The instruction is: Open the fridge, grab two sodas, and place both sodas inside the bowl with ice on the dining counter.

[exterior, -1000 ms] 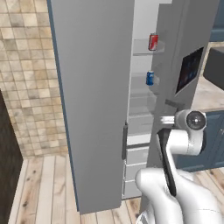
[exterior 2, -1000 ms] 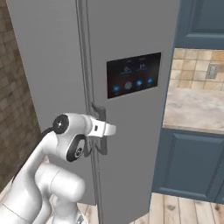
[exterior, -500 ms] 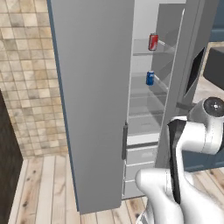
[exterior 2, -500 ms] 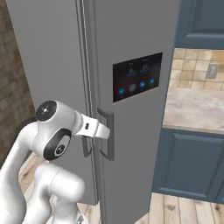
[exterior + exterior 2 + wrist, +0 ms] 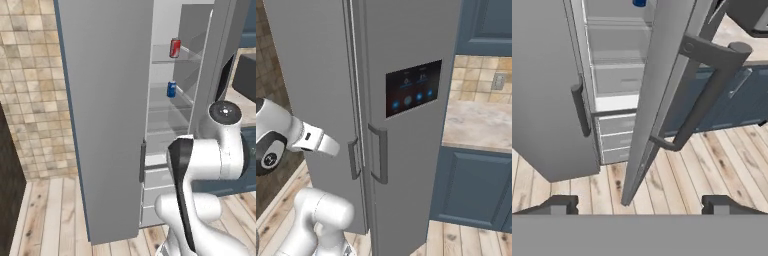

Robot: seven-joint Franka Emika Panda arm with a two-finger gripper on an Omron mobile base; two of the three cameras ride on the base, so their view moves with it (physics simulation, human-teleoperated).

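Observation:
The fridge (image 5: 105, 100) has its left door shut and its right door (image 5: 662, 85) swung open. On a glass shelf inside stands the red soda (image 5: 175, 48), and one shelf lower the blue soda (image 5: 171, 89); the blue soda's (image 5: 639, 2) base also shows at the top edge of the hand view. My gripper (image 5: 639, 205) is open and holds nothing, hanging back from the open door's edge and below its bar handle (image 5: 707, 95). The black dispenser panel (image 5: 413, 89) sits on the right door. The bowl with ice and the dining counter are out of view.
White drawers (image 5: 614, 135) fill the fridge's bottom. Right of the fridge are dark blue cabinets (image 5: 476, 185) under a beige counter (image 5: 478, 125). A tiled wall (image 5: 30, 75) stands to the left. Wooden floor (image 5: 712, 165) lies below the door.
The gripper has gone from shut to open and come away from the door handle. The right door has swung wider, showing both sodas, and the arm has drawn back.

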